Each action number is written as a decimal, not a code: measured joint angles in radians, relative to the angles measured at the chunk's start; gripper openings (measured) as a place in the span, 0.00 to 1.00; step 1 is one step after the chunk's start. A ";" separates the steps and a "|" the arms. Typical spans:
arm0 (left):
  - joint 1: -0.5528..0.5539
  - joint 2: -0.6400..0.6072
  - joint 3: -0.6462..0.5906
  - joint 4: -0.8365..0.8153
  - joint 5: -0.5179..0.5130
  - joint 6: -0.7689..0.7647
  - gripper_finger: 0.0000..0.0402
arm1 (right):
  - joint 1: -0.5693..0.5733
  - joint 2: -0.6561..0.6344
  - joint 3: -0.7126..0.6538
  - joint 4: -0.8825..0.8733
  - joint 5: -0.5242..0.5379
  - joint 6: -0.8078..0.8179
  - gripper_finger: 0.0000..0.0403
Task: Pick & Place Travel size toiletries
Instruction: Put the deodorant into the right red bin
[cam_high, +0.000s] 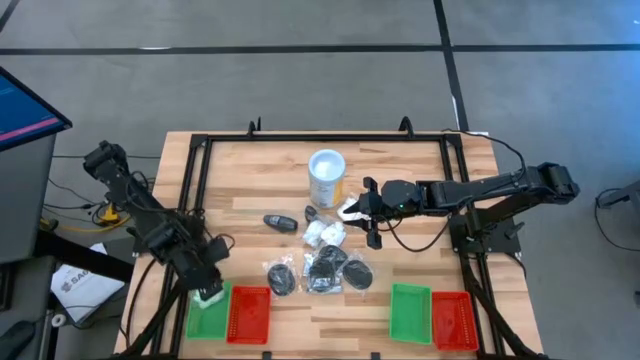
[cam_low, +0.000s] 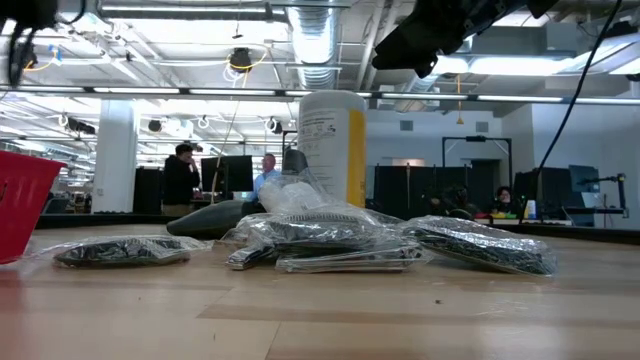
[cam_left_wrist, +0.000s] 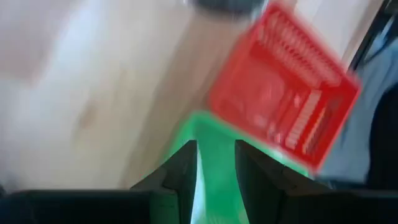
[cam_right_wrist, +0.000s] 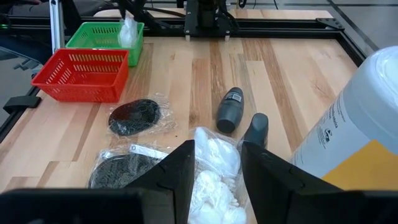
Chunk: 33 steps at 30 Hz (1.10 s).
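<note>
The travel size toiletries lie mid-table: white packets (cam_high: 322, 233), black round packets (cam_high: 282, 275) (cam_high: 357, 272), a wrapped pile (cam_low: 330, 240) and two dark grey oblong pieces (cam_right_wrist: 230, 109) (cam_right_wrist: 256, 127). One white packet (cam_right_wrist: 127, 31) rests in the left green tray (cam_high: 200, 318). My left gripper (cam_left_wrist: 216, 171) stands open just above that tray, and only green shows between its fingers. My right gripper (cam_right_wrist: 216, 168) hangs open above the white packets (cam_right_wrist: 214, 155), well clear of the table.
A tall white tub with a yellow label (cam_high: 326, 177) stands behind the pile. A red tray (cam_high: 250, 313) sits beside the left green one. Another green tray (cam_high: 410, 312) and red tray (cam_high: 453, 320) sit at the near right. A black frame borders the table.
</note>
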 joint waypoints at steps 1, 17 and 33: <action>0.008 -0.007 0.000 0.000 -0.041 0.022 0.25 | 0.000 0.000 0.000 0.000 0.000 0.000 0.31; 0.321 0.061 0.000 0.044 -0.269 0.614 0.37 | 0.000 0.000 0.000 0.000 0.000 -0.002 0.31; 0.625 0.274 0.000 0.276 -0.282 0.988 0.57 | 0.000 0.000 0.000 -0.008 0.000 0.000 0.30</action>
